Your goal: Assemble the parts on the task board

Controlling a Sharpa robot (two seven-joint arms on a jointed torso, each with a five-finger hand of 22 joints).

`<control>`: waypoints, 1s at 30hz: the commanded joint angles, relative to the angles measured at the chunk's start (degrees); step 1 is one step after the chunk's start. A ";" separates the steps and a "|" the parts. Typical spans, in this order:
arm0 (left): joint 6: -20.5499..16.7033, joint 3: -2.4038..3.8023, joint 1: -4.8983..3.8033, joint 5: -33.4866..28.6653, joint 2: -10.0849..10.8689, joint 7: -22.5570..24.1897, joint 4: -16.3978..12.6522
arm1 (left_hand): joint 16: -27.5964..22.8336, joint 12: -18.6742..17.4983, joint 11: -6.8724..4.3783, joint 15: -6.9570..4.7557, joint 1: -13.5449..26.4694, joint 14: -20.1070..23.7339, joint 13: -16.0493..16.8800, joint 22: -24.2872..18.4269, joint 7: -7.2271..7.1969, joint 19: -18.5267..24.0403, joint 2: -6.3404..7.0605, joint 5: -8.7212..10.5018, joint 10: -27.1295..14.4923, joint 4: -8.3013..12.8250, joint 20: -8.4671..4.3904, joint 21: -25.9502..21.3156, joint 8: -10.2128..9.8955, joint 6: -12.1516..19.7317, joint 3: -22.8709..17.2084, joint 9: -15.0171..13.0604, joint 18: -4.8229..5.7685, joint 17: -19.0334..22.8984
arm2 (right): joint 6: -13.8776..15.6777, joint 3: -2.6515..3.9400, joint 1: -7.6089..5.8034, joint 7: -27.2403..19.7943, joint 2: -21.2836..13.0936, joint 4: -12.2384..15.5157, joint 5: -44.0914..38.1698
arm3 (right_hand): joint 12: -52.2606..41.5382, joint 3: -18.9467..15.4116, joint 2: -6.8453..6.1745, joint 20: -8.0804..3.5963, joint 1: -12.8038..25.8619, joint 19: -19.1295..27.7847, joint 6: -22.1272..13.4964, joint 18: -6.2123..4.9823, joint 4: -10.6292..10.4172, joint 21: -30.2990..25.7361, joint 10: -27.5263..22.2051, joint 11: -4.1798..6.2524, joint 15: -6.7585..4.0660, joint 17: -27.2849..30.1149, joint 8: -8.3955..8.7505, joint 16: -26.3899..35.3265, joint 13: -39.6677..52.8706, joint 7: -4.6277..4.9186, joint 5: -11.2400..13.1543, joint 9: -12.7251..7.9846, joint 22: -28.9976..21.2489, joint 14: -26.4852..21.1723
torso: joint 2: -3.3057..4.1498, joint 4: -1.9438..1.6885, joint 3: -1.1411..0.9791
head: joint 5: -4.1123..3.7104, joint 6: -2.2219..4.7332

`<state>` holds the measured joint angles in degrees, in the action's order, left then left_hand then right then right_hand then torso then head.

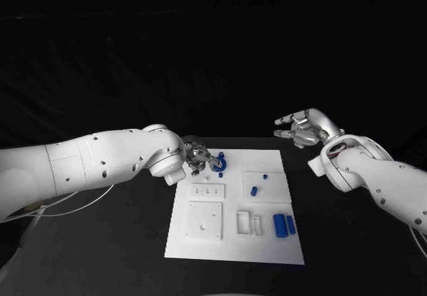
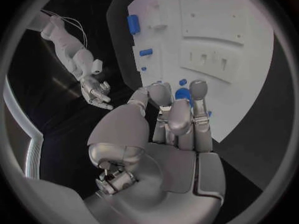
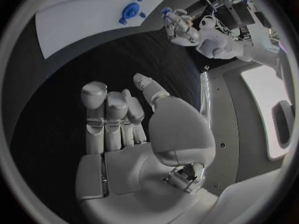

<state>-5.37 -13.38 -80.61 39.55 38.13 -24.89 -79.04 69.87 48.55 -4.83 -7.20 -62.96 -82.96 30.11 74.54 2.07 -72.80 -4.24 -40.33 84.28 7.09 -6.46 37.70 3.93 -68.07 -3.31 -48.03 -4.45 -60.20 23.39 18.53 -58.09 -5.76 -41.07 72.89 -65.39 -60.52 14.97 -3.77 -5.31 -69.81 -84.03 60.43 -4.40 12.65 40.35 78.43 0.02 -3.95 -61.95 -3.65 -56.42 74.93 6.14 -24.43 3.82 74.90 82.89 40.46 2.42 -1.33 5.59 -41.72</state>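
Observation:
The white task board (image 1: pixel 203 243) lies in the middle of the black table. At the board's far left corner my left hand (image 1: pixel 199 162) holds a small blue piece above a round blue part (image 1: pixel 221 164). In the left wrist view that round part lies on the board beyond the hand's fingers (image 2: pixel 177 115). My right hand (image 1: pixel 302 129) hovers beyond the board's far right corner, fingers apart and empty; its bare palm (image 3: pixel 140 139) shows in the right wrist view. Two blue cylinders (image 1: pixel 284 225) lie side by side near the board's right edge. Smaller blue pieces (image 1: pixel 253 190) sit on the raised square plate.
The board carries raised white fixtures: a slotted block (image 1: pixel 207 192), a square plate (image 1: pixel 203 222) and a small frame (image 1: pixel 248 223). Black table (image 1: pixel 116 246) surrounds the board on both sides. A thin white cable (image 1: pixel 76 203) hangs under my left arm.

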 commanded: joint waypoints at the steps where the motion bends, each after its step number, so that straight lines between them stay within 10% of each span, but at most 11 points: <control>1: -3.82 -0.18 0.54 3.44 0.00 -1.11 -0.65 | 0.54 0.49 -0.63 -0.10 0.28 -0.56 -0.61 0.49 -3.22 -0.52 0.13 -0.74 2.21 6.73 -0.04 0.69 -0.10 -3.82 -7.24 -0.12 -0.28 -0.37 | 2.24 0.43 -0.92 -3.25 1.39 -2.43 5.19 | 0.18 0.16 -0.01 -0.15 0.69 -3.09 0.21 -0.64 -0.03 -0.17 -0.02 0.27 -0.32 0.00 0.05 0.21 3.38 0.01 -0.35 0.08 3.36 0.04 | -0.61 -0.38 -0.10 | -0.12 -0.95; 9: -5.25 -0.41 2.80 6.59 -0.37 -2.00 -1.01 | 0.15 0.09 -1.27 -0.49 0.65 -0.46 10.51 1.68 -4.01 -1.21 1.12 -1.47 2.09 6.12 -0.42 -1.13 -0.13 -5.79 -8.46 -4.70 0.13 -0.02 | 1.92 0.93 -2.40 -3.65 4.16 -7.39 4.86 | -0.29 0.01 0.16 -0.21 0.87 -3.18 0.25 -0.64 0.15 0.16 0.26 0.38 -0.36 -0.53 0.07 -0.19 3.55 -0.04 -0.76 0.08 3.43 0.25 | -1.14 -0.96 0.04 | -0.32 -1.75; 17: -6.39 -0.44 4.06 9.36 -0.72 -2.54 -0.69 | 0.67 0.19 -1.47 -0.59 0.93 -0.57 11.45 1.90 -4.22 -1.53 1.42 -2.47 2.18 6.30 -0.33 -0.60 -0.05 -6.50 -8.65 -5.75 0.10 -0.47 | 1.79 1.00 -2.61 -3.52 5.32 -8.27 3.69 | -0.32 -0.26 0.21 -0.21 1.09 -3.18 0.22 -0.67 0.01 0.19 0.28 0.39 -0.36 -0.69 0.06 -0.23 3.57 -0.06 -1.00 0.08 3.44 0.28 | -1.33 -0.73 -0.23 | -0.04 -2.59; 30: -7.56 -0.44 6.31 15.68 -1.85 -2.84 0.81 | 0.86 0.09 -1.54 -0.64 1.20 -0.55 11.94 1.93 -4.26 -1.48 1.43 -2.77 2.19 6.47 -0.34 -0.27 -0.11 -6.49 -9.06 -6.73 0.09 -0.43 | 1.83 1.01 -2.73 -2.85 6.30 -9.33 3.38 | -0.07 -0.81 0.11 -0.20 1.29 -3.14 0.09 -0.73 -0.18 0.09 0.16 0.39 -0.36 -0.73 0.07 -0.05 3.48 -0.07 -1.38 0.07 3.37 0.27 | -1.17 -0.74 -0.08 | -0.28 -3.67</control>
<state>-11.77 -13.85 -74.34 52.19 36.43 -27.51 -78.28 70.52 48.86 -5.16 -7.52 -61.18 -83.35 41.99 74.93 2.68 -73.83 -2.56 -42.77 84.61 8.14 -6.86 37.25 3.70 -68.71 -6.75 -54.74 -4.44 -60.63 25.16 19.50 -60.77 -8.39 -34.88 63.66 -61.51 -60.52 14.48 -3.54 -5.31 -69.13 -84.04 60.43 -4.39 12.49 40.36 78.64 0.21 -4.10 -62.65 -3.65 -56.30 74.93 6.14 -25.52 3.85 74.90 83.03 39.28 1.59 -1.47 5.41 -45.14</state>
